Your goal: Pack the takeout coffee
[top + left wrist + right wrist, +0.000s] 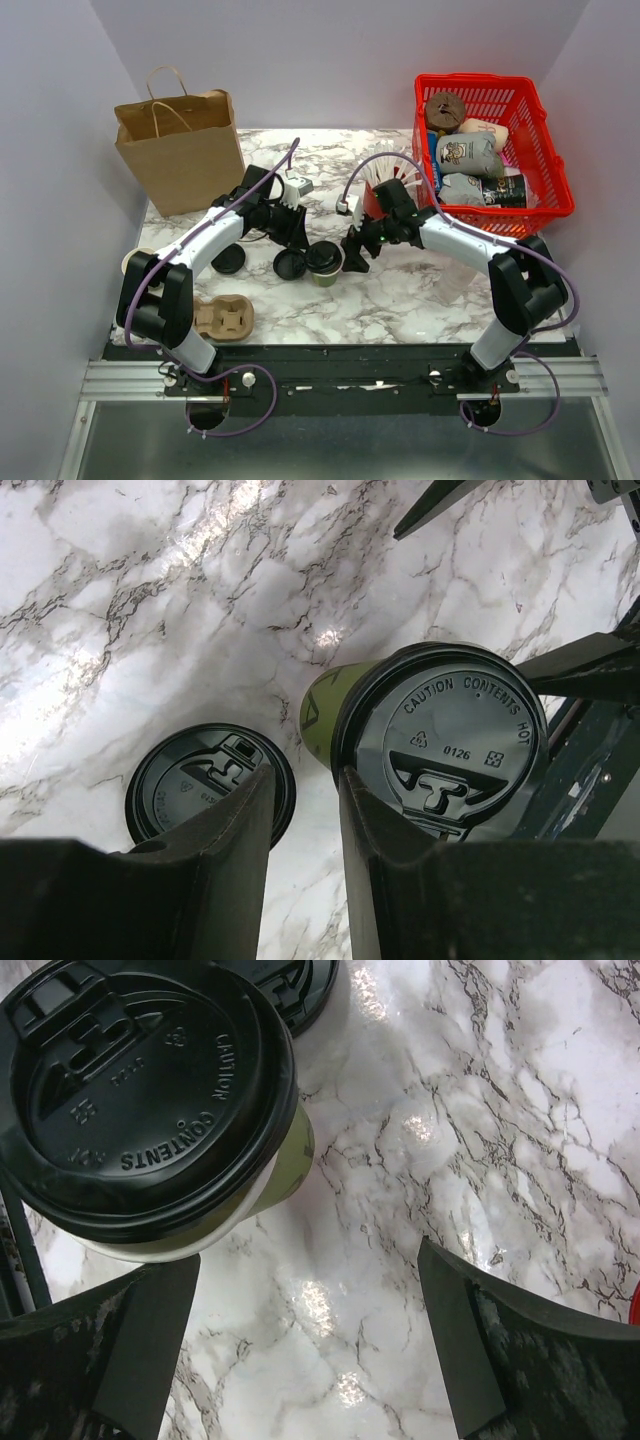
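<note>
The takeout coffee sits upright mid-table, lid on, between the two arms. The left claw has just a narrow gap with nothing in it: cup beside one finger, loose black lid beside the other. The right claw is spread wide and empty, with the cup right in front.

The left hand hides the near edges of the loose lid and the takeout coffee
</note>
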Available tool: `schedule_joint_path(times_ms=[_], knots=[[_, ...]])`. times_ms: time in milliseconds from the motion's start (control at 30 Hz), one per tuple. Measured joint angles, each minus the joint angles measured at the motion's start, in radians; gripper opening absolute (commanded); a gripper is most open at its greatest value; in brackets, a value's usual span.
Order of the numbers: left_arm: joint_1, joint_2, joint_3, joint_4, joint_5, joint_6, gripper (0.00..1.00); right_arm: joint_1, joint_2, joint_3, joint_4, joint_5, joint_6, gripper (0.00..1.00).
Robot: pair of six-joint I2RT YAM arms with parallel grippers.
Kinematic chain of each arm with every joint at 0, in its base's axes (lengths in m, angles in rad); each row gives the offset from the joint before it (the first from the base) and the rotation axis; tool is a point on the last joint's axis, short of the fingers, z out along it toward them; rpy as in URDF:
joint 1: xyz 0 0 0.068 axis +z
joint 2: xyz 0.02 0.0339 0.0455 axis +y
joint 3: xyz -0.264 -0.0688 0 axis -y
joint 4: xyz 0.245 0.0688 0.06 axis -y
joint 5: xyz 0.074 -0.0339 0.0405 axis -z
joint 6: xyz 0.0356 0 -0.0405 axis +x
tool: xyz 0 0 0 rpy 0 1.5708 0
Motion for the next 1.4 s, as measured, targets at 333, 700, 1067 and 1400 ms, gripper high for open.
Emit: schedule_joint_path(times_ms=[333,700,1067,1400], knots=[[0.000,0.000,0.000,0.001,0.003,-0.007,0.40,0.000,0.011,0.012,0.006,0.000,0.034,0.98],[0.000,-0.004,0.007,-0.002,-0.012,-0.007,0.40,0.000,0.016,0.018,0.006,0.005,0.060,0.98],[-0.002,-0.016,0.029,-0.005,-0.021,-0.008,0.40,0.000,0.018,0.022,0.007,0.018,0.085,0.99],[-0.002,-0.016,0.029,-0.005,-0.022,-0.027,0.40,0.000,0.018,0.033,-0.014,0.039,0.081,1.00]])
